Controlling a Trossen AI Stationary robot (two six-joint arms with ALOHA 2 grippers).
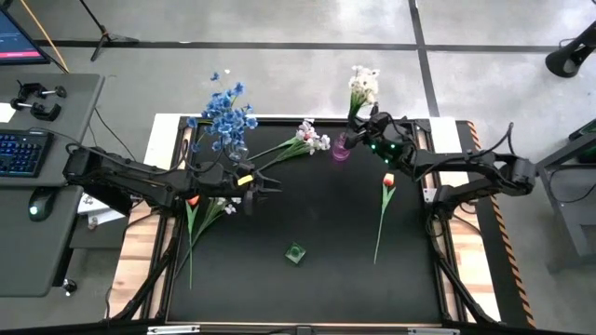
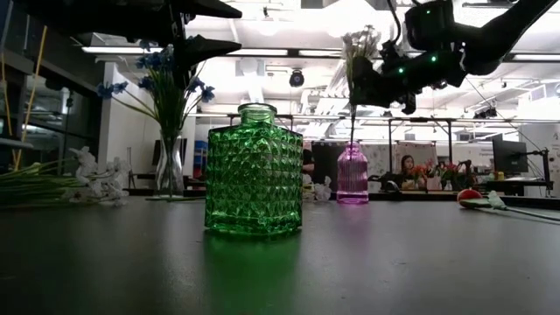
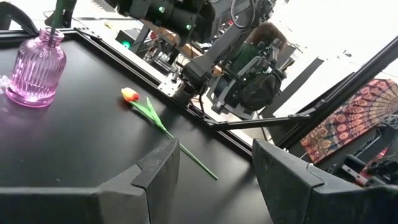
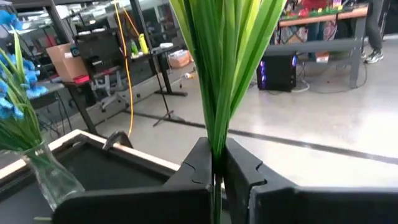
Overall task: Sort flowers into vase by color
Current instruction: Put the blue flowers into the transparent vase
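Right gripper pinching white flower stem in pink vase (blue flowers in clear vase)

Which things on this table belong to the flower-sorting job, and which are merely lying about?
Job: blue flowers in clear vase; white flower held by right gripper over pink vase; orange tulip; pale pink flowers; green vase; left gripper, open.
Lying about: keyboard, mouse.

Matt black bench, glossy faceted green glass vase, ribbed pink glass vase, matt dark plastic left hand
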